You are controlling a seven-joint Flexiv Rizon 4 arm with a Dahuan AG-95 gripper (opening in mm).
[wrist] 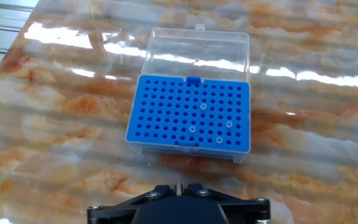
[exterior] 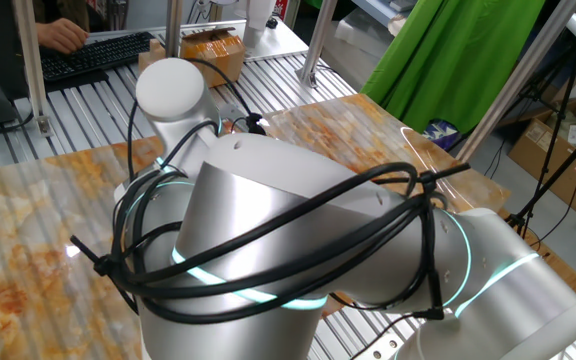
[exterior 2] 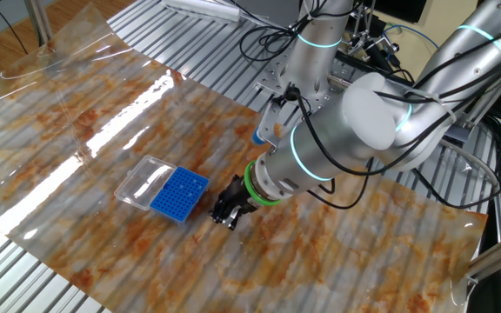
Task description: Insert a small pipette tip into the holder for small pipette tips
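The gripper point(exterior 2: 227, 213) is hanging low over the marbled table point(exterior 2: 103, 139), just beside the blue rack point(exterior 2: 180, 195). Its fingers are sitting close together, and in the hand view a thin pale sliver is showing between them; whether that is a pipette tip I cannot tell. Beyond the gripper point(wrist: 180, 190), the rack point(wrist: 191, 115) is lying flat, its top showing a grid of tiny holes, four of them holding pale tips. Its clear lid point(wrist: 197, 51) is lying open behind it, resting on the table point(wrist: 55, 143).
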